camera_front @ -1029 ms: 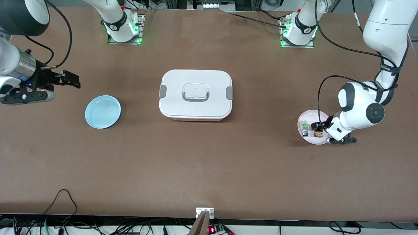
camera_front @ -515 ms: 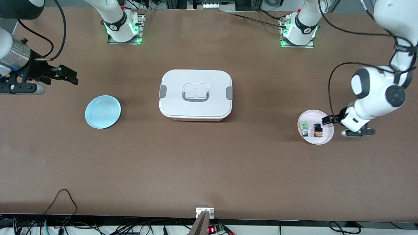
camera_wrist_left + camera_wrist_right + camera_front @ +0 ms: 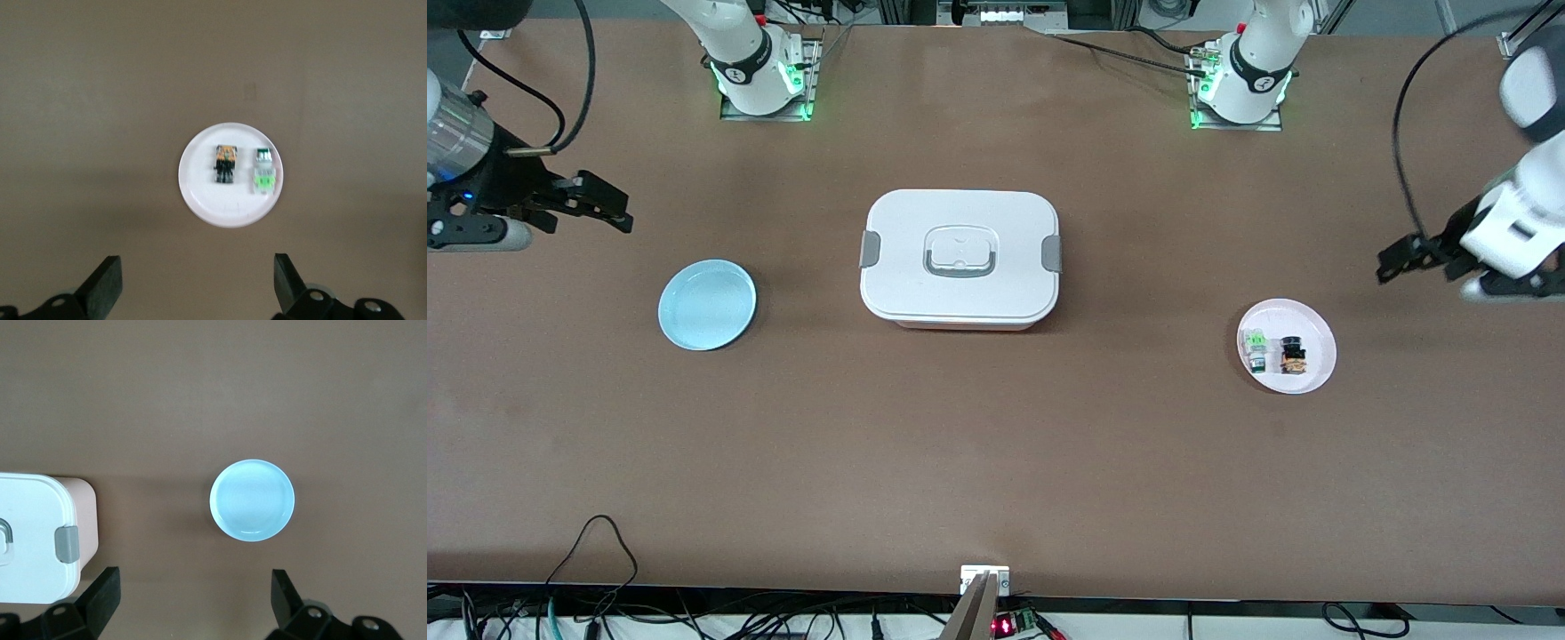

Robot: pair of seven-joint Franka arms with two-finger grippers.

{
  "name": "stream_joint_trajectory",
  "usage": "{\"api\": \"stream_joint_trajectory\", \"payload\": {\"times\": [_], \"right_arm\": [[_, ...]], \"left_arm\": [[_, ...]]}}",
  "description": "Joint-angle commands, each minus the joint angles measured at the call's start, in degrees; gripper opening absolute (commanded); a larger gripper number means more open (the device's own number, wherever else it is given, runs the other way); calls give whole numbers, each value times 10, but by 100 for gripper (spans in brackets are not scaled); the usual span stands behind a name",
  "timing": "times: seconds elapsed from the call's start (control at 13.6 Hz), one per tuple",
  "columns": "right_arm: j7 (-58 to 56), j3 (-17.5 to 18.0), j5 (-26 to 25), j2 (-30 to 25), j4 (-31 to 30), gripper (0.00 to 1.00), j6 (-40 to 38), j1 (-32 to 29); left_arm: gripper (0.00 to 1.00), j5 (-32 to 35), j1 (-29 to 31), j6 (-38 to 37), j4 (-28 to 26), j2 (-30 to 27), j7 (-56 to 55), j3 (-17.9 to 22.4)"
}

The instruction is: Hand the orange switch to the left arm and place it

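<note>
The orange switch point(image 3: 1292, 355) lies on a pink plate point(image 3: 1315, 369) toward the left arm's end of the table, beside a green-and-white switch point(image 3: 1256, 348). In the left wrist view the orange switch point(image 3: 225, 164) and the plate point(image 3: 200, 193) show below the camera. My left gripper point(image 3: 1405, 258) is open and empty, high over the pink plate point(image 3: 198, 287). My right gripper point(image 3: 600, 203) is open and empty, up over the table by the blue plate point(image 3: 707, 304); in the right wrist view it point(image 3: 193, 603) hangs near that plate point(image 3: 252, 499). The white box point(image 3: 959, 258) stands mid-table.
The box's end with a grey clip point(image 3: 67, 544) shows in the right wrist view. The arm bases point(image 3: 760, 76) point(image 3: 1240, 84) stand along the table's edge farthest from the front camera. Cables hang over the edge nearest it.
My left gripper has risen off the pink plate, empty; both switches stay on the plate. My right gripper drifted slightly away from the blue plate.
</note>
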Motion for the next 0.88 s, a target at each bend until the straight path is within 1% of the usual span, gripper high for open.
{"api": "stream_joint_trajectory", "payload": {"times": [0.0,0.07,0.15,0.44,0.66,0.81], "right_arm": [[14,11,6,12,30,100,-8,-9],[40,12,5,11,25,100,-11,-9],[42,11,5,12,24,100,-13,-10],[52,12,-1,12,22,100,-14,-8],[53,12,-1,12,19,100,-13,-7],[52,12,-1,12,19,100,-13,-7]], "left_arm": [[100,6,-11,-143,128,8,1,-1],[100,-7,-13,-157,151,9,2,0],[100,-17,-17,-157,154,9,4,0],[100,-11,-37,-150,157,-2,-2,0],[100,-18,-39,-151,160,9,-3,0],[100,-18,-39,-151,160,15,-3,-9]]}}
